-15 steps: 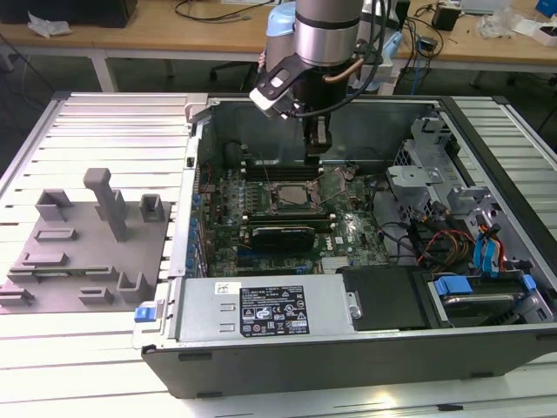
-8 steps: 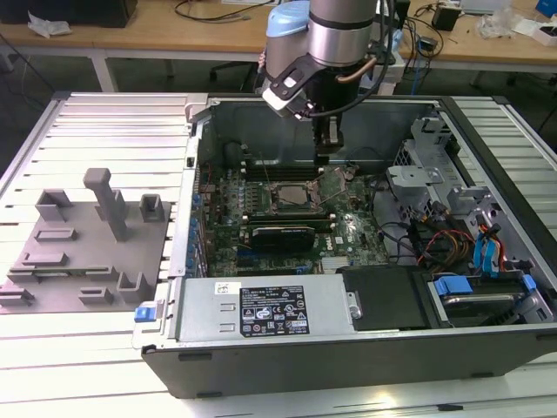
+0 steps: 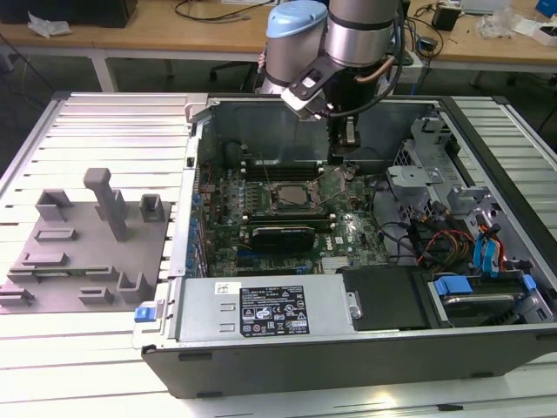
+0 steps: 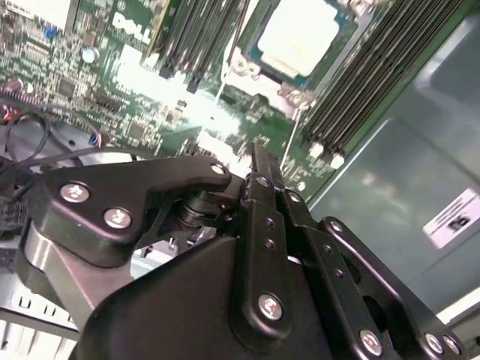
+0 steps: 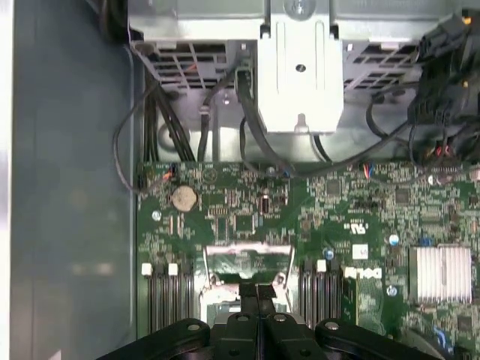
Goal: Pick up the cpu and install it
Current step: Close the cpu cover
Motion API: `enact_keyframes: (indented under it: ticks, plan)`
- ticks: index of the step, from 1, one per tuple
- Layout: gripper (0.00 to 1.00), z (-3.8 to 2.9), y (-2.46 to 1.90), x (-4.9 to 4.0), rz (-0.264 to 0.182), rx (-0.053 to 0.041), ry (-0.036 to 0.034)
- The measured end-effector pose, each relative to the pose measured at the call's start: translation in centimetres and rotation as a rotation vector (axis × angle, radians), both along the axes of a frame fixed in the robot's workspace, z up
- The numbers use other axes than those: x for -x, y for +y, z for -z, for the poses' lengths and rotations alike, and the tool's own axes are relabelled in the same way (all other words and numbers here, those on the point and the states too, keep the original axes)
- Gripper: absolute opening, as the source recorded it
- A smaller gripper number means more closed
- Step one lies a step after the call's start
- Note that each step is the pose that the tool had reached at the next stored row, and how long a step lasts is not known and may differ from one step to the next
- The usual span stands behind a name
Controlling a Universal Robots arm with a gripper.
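The cpu lies flat in the black metal-framed socket on the green motherboard, silvery-white top up. The socket's hinged load plate stands tilted open on the side toward the exterior view's right. My gripper hangs inside the open computer case, just above and behind that raised plate. Its black fingers are pressed together with nothing visible between them. In the second wrist view my gripper is a short way from the cpu, over the motherboard's edge.
A long black graphics card lies in front of the socket. Memory slots flank it. A metal drive cage and loose cables crowd the exterior view's right. The power supply is at the front. A grey fixture plate sits outside on the left.
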State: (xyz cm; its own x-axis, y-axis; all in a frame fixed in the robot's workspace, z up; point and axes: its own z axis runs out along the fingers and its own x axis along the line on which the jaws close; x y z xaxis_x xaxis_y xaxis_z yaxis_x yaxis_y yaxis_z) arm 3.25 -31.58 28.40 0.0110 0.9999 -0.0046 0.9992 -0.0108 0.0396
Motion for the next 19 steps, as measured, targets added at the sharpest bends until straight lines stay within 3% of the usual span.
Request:
enact_keyframes:
  ticks: [8,12,15,16,18,19]
  plan:
    - [0.11,0.05,0.0,-2.73,0.0,-0.0001,0.0033]
    - [0.11,0.56,0.0,-3.61,0.0,0.0,0.0084]
    - [0.11,1.38,0.0,-3.99,0.0,-0.0002,0.0122]
    - [0.11,1.92,0.0,-4.15,0.0,-0.0001,0.0165]
    - [0.11,2.38,0.0,-4.23,0.0,0.0001,0.0207]
    - [0.11,3.79,0.0,-4.48,0.0,-0.0001,0.036]
